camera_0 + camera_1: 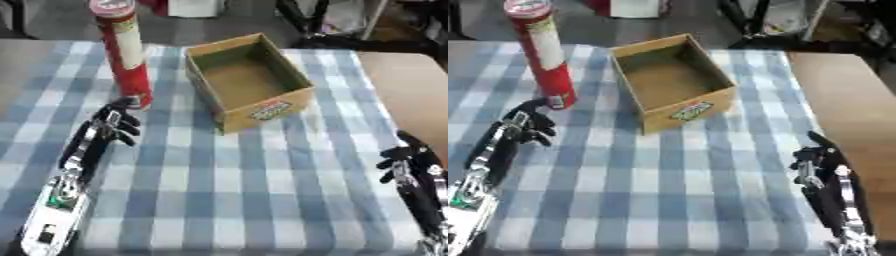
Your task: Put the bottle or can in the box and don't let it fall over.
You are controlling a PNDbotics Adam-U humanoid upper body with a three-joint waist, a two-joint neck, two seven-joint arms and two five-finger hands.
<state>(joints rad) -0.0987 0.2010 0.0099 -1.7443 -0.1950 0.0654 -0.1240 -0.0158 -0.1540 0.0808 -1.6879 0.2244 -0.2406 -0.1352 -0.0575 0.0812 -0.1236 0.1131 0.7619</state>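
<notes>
A tall red can (125, 53) with a cream label and a pale lid stands upright on the blue-and-white checked cloth, left of the box. The open cardboard box (248, 80) sits at the middle back with nothing visible inside. My left hand (112, 125) hovers just below the can's base, its fingers loosely curled and holding nothing; its upper finger reaches close to the can's foot, and I cannot tell if it touches. My right hand (408, 162) hovers at the lower right near the cloth's edge, fingers relaxed, away from both objects.
The checked cloth (236, 190) covers most of the table. Bare brown tabletop (411, 90) shows to the right, and a strip at the far left. Dark chair legs and clutter stand beyond the far edge.
</notes>
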